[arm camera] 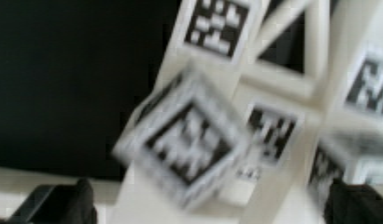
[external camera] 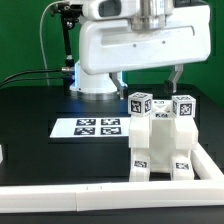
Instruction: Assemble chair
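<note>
Above the chair, right of centre in the exterior view, the gripper [external camera: 154, 70] hung with its two dark fingers [external camera: 178, 76] spread wide, one at about the frame's middle, the other further right. Jaws stood fully apart and held nothing; the fingertips were clear of the parts below, no contact visible. Wrist view was motion-blurred: two dark fingertip shapes [arm camera: 55, 204] showed at the lower edge, with a tagged white chair part [arm camera: 197, 150] just beyond them, tilted, other tagged white pieces behind it toward the upper right. Could not tell from that view which part of the chair it was.

The chair [external camera: 160, 145] stood in the lower right of the exterior view, white, blocky, partly built, upright on the black table [external camera: 40, 105]. Two tagged cube-like tops [external camera: 139, 102] sat along its upper edge; more tags on its front near the base. Just below and beside it ran the white border rail [external camera: 100, 198], across the bottom of the frame and up the right side. The marker board [external camera: 98, 127] lay flat left of the chair, near centre, apart from it. The arm's white base [external camera: 95, 80] stood behind, upper centre, with a blue glow at its foot.
</note>
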Tool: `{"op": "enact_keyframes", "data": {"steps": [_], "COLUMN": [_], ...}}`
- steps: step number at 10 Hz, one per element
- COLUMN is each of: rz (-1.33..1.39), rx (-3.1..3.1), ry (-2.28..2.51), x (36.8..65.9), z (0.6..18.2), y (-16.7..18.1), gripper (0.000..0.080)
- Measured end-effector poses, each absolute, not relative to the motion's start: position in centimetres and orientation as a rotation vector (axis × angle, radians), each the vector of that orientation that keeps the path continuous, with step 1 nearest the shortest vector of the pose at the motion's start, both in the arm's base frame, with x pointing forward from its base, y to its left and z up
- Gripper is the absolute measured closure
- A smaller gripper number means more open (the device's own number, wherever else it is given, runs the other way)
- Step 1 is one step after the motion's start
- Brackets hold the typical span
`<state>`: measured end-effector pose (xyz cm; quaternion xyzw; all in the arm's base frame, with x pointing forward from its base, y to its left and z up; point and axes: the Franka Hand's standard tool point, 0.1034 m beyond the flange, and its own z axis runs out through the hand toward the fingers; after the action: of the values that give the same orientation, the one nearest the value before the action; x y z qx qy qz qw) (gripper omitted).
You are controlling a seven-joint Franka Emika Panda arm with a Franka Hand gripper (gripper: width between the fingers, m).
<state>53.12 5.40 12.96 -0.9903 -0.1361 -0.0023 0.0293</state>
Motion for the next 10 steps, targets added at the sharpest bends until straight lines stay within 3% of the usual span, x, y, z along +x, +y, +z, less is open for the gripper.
{"op": "enact_keyframes", "data": {"steps": [2, 6, 8, 10], "rz": [0.0, 0.007, 0.007, 0.014], "rx": [-3.043, -3.05, -3.051, -3.08], "ry": [-0.518, -0.478, -0.475, -0.216], "x": [52.54, 52.49, 52.49, 52.49], "z": [11.87, 11.65, 11.65, 11.65], "y": [5.08, 4.76, 4.75, 4.82], "gripper": [0.0151, 0.0162, 0.0513, 0.0518]}}
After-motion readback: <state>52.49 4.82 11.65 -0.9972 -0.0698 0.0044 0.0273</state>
